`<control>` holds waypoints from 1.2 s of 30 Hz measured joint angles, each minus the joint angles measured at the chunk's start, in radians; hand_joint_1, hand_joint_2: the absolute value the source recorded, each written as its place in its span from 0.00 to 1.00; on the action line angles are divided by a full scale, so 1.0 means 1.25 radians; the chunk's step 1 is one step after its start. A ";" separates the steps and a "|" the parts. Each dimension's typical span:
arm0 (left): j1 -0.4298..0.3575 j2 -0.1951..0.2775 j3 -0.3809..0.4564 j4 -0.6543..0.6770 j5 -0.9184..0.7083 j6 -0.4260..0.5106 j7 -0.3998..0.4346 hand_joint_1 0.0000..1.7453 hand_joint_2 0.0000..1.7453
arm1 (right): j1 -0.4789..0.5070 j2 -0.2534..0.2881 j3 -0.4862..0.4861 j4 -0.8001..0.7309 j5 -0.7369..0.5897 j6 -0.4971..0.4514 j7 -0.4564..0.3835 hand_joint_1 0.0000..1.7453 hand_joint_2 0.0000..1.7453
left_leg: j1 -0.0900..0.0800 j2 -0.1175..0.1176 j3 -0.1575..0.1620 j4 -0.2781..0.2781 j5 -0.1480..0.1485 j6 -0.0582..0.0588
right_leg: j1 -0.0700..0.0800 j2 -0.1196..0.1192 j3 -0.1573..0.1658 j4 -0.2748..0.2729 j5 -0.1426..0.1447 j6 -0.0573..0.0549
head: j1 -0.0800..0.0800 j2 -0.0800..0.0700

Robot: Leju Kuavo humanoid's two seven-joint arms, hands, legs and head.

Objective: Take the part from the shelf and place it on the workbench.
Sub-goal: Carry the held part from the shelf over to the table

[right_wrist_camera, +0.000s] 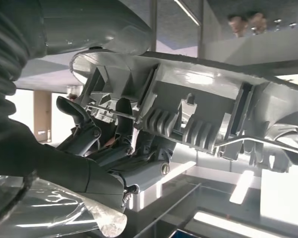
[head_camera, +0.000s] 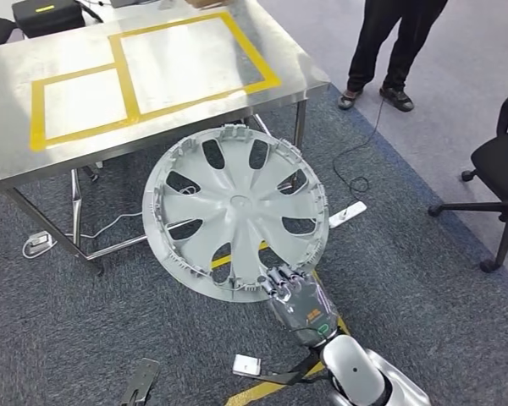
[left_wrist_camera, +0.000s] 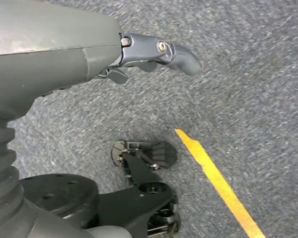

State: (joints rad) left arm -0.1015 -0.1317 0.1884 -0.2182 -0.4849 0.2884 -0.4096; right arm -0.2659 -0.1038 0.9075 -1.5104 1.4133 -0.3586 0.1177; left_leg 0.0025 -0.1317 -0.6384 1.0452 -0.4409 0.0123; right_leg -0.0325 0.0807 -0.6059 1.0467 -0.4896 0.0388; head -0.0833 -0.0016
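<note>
Our right robot hand (head_camera: pixel 294 296) grips the rim of the round grey plastic wheel cover (head_camera: pixel 235 211), carried short of the steel counter (head_camera: pixel 21 85) with yellow-taped boxes, so placing remains; our left robot hand (left_wrist_camera: pixel 155 52) hangs empty, fingers apart.

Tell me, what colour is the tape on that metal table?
Yellow tape, clearest in the head view.

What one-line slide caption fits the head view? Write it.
Right hand holds the grey wheel cover by its rim, just short of the steel workbench.
</note>
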 joint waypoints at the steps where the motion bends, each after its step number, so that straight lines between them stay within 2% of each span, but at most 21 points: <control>1: 0.002 0.001 0.000 0.000 0.000 0.000 0.000 0.00 1.00 | 0.001 0.000 0.000 0.000 0.000 0.000 -0.001 1.00 1.00 | 0.001 -0.006 -0.001 0.000 0.000 -0.004 | 0.000 -0.010 0.002 0.000 0.000 -0.004 | 0.000 0.000; 3: 0.004 0.002 0.002 0.000 0.000 0.001 0.000 0.00 1.00 | 0.001 0.000 0.000 0.000 -0.001 0.000 0.000 1.00 1.00 | -0.001 0.022 -0.012 0.024 -0.015 -0.012 | -0.001 -0.031 0.007 -0.004 -0.001 -0.015 | -0.004 0.000; 5: 0.003 0.001 0.004 0.000 0.000 0.001 -0.001 0.00 1.00 | 0.001 0.000 0.000 0.000 0.000 0.000 0.001 1.00 1.00 | -0.001 0.073 -0.048 0.106 -0.059 -0.020 | 0.001 -0.055 0.013 -0.006 -0.003 -0.023 | -0.009 0.000; 7: 0.002 0.001 0.006 0.000 0.000 0.001 -0.001 0.00 1.00 | 0.002 0.000 -0.001 0.000 0.000 -0.001 0.003 1.00 1.00 | 0.002 0.093 -0.090 0.197 -0.094 -0.024 | 0.004 -0.079 0.016 -0.005 -0.008 -0.027 | -0.010 0.000; 8: 0.003 0.001 0.006 0.000 0.000 0.001 -0.002 0.00 1.00 | 0.003 0.000 -0.001 0.000 0.000 -0.001 0.003 1.00 1.00 | 0.004 0.096 -0.096 0.211 -0.091 -0.025 | 0.005 -0.090 0.019 -0.005 -0.010 -0.027 | -0.011 0.000; 9: 0.004 0.001 0.007 0.000 0.000 0.001 -0.002 0.00 1.00 | 0.004 0.000 -0.001 0.000 0.000 -0.001 0.003 1.00 1.00 | 0.004 0.098 -0.088 0.194 -0.073 -0.024 | 0.006 -0.100 0.022 -0.005 -0.013 -0.027 | -0.011 0.000; 10: 0.004 0.001 0.007 0.000 0.000 0.001 -0.003 0.00 1.00 | 0.004 0.000 -0.001 0.000 0.000 -0.001 0.002 1.00 1.00 | 0.004 0.104 -0.067 0.152 -0.046 -0.022 | 0.006 -0.110 0.026 -0.005 -0.016 -0.025 | -0.011 0.000; 12: 0.003 0.001 0.008 0.000 -0.001 0.001 -0.004 0.00 1.00 | 0.004 0.000 -0.001 0.000 0.000 -0.001 0.001 1.00 1.00 | -0.006 0.141 -0.016 0.054 -0.007 -0.011 | 0.009 -0.129 0.036 -0.007 -0.023 -0.021 | -0.011 0.000; 14: 0.000 0.001 0.008 0.000 -0.003 0.001 -0.004 0.00 1.00 | 0.004 0.001 -0.001 0.000 0.000 -0.002 0.000 1.00 1.00 | -0.016 0.167 0.006 0.006 -0.003 -0.001 | 0.014 -0.147 0.042 -0.010 -0.027 -0.014 | -0.010 0.000; 16: 0.001 0.002 0.009 0.000 -0.004 0.002 -0.005 0.00 1.00 | 0.003 0.001 -0.001 0.000 0.000 -0.003 0.000 1.00 1.00 | -0.016 0.152 0.007 -0.004 -0.004 0.007 | 0.017 -0.165 0.048 -0.015 -0.031 -0.005 | -0.010 0.000; 18: 0.003 0.002 0.011 0.000 -0.005 0.003 -0.005 0.00 1.00 | 0.003 0.001 -0.001 -0.001 0.000 -0.003 0.001 1.00 1.00 | -0.010 0.133 0.012 -0.013 0.000 0.015 | 0.015 -0.140 0.043 0.000 -0.047 0.002 | -0.008 0.000; 20: 0.001 0.001 0.012 0.000 -0.006 0.004 -0.006 0.00 1.00 | 0.003 0.000 -0.002 -0.002 0.000 -0.005 0.001 1.00 1.00 | -0.005 0.114 0.014 -0.018 0.002 0.021 | 0.012 -0.090 0.003 0.079 -0.086 0.006 | -0.003 0.000; 22: -0.001 0.000 0.012 0.000 -0.006 0.005 -0.006 0.00 1.00 | 0.004 0.000 -0.002 -0.003 0.001 -0.006 -0.001 1.00 1.00 | -0.005 0.092 0.015 -0.018 0.001 0.025 | 0.011 -0.070 -0.056 0.184 -0.121 0.008 | -0.002 0.000; 23: -0.001 0.000 0.012 0.000 -0.006 0.005 -0.006 0.00 1.00 | 0.005 0.000 -0.002 -0.002 0.001 -0.006 -0.002 1.00 1.00 | -0.005 0.080 0.016 -0.018 0.000 0.025 | 0.011 -0.067 -0.076 0.210 -0.119 0.009 | -0.002 0.000; 24: -0.001 0.000 0.012 0.000 -0.006 0.005 -0.006 0.00 1.00 | 0.006 0.000 -0.002 -0.002 0.001 -0.006 -0.002 1.00 1.00 | -0.004 0.067 0.017 -0.017 0.000 0.025 | 0.011 -0.065 -0.080 0.203 -0.100 0.009 | -0.002 0.000; 25: -0.001 0.000 0.013 0.000 -0.006 0.005 -0.006 0.00 1.00 | 0.006 0.000 -0.002 -0.002 0.001 -0.006 -0.003 1.00 1.00 | -0.004 0.055 0.018 -0.016 -0.001 0.023 | 0.010 -0.062 -0.069 0.167 -0.069 0.009 | -0.002 0.000; 27: -0.001 0.000 0.013 0.000 -0.006 0.006 -0.006 0.00 1.00 | 0.005 -0.001 -0.002 -0.002 0.001 -0.006 -0.002 1.00 1.00 | -0.003 0.032 0.018 -0.010 -0.005 0.017 | 0.006 -0.036 -0.028 0.058 -0.012 0.007 | -0.002 0.000; 28: -0.001 0.000 0.013 0.000 -0.007 0.006 -0.006 0.00 1.00 | 0.004 -0.001 -0.002 -0.002 0.002 -0.006 -0.002 1.00 1.00 | -0.003 0.024 0.016 -0.007 -0.007 0.014 | 0.005 -0.023 -0.010 0.019 0.000 0.005 | -0.002 0.000; 30: 0.001 0.000 0.013 0.000 -0.007 0.006 -0.006 0.00 1.00 | 0.002 -0.001 -0.002 -0.003 0.003 -0.006 -0.002 1.00 1.00 | -0.003 0.015 0.011 -0.001 -0.008 0.010 | 0.004 -0.014 0.005 -0.009 -0.001 0.001 | -0.002 0.000; 33: 0.006 0.001 0.013 0.000 -0.007 0.006 -0.006 0.00 1.00 | 0.003 -0.001 -0.002 -0.002 0.004 -0.006 -0.002 1.00 1.00 | -0.002 0.013 0.012 -0.006 -0.005 0.015 | 0.006 -0.015 0.008 -0.012 0.000 0.000 | -0.003 0.000; 36: 0.006 0.001 0.014 0.000 -0.007 0.006 -0.006 0.00 1.00 | 0.002 -0.001 -0.002 -0.002 0.005 -0.006 0.000 1.00 1.00 | -0.002 0.014 0.016 -0.011 -0.005 0.016 | 0.007 -0.014 0.009 -0.012 0.000 -0.003 | -0.003 0.000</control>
State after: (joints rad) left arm -0.0942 -0.1301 0.2055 -0.2185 -0.4936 0.2960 -0.4166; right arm -0.2638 -0.1049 0.9053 -1.5133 1.4190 -0.3656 0.1177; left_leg -0.0001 -0.1146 -0.6181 1.0313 -0.4469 0.0317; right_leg -0.0242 0.0634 -0.5947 1.0317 -0.4898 0.0347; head -0.0870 -0.0018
